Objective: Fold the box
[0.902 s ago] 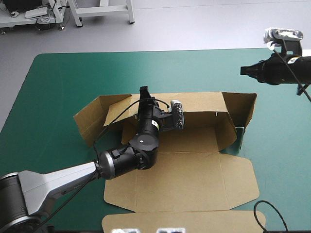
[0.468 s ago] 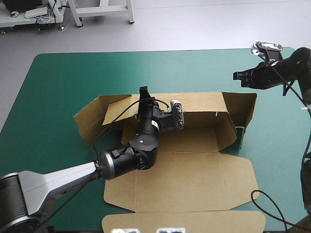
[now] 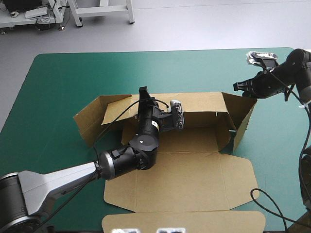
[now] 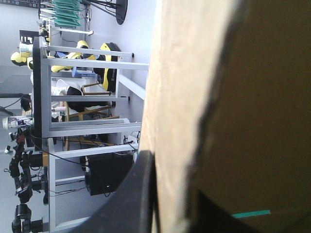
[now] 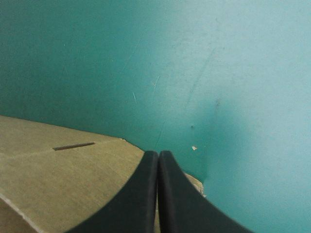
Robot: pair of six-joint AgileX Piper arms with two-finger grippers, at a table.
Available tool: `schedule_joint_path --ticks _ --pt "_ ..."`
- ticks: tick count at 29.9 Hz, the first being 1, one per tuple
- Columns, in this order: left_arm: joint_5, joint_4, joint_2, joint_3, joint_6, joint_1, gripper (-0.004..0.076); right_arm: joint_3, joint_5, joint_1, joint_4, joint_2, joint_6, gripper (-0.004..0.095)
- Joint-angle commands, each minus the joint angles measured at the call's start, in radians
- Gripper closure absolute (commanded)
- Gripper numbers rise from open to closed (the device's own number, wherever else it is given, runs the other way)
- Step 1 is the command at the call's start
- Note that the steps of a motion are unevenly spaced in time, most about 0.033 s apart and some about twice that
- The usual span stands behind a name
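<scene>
So the brown cardboard box (image 3: 194, 182) sits mid-table on the teal-green cover (image 3: 68, 77), with the far wall and both end flaps up and the lid panel lying flat toward the near edge. In the high view the left gripper (image 3: 143, 91) is pinching the top edge of the far wall. Its own wrist view shows the actual pinch: a black finger (image 4: 140, 194) tight against the sheet, all but closed on it. The right gripper (image 3: 236, 87) hovers at the right flap's top corner, and its wrist view shows the fingers (image 5: 146, 194) pressed together, nothing between them, tip over the box's edge
</scene>
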Motion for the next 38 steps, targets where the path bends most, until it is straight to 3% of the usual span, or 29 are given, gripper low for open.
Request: schedule_joint_path --ticks 1,7,16,22,35,38 --pt "0.015 -0.035 -0.033 -0.013 -0.023 -0.01 0.0733 -0.024 0.026 -0.001 0.037 -0.057 -0.019 0.0921" --pt "0.022 -0.038 -0.033 -0.013 -0.025 -0.01 0.0733 -0.017 0.026 -0.001 0.047 -0.104 -0.019 0.0921" --pt "0.018 -0.041 -0.033 -0.013 -0.038 -0.01 0.0733 0.171 0.022 -0.001 0.071 -0.152 -0.093 0.0921" --pt "0.016 -0.044 -0.033 -0.013 -0.038 -0.01 0.0733 0.27 -0.017 -0.001 0.172 -0.213 -0.173 0.0921" --pt "-0.001 -0.044 -0.033 -0.013 -0.038 -0.01 0.0733 0.712 -0.443 -0.001 0.388 -0.488 -0.455 0.0921" --pt "-0.022 -0.078 -0.033 -0.013 -0.038 -0.01 0.0733 0.809 -0.547 -0.001 0.488 -0.514 -0.564 0.0921"
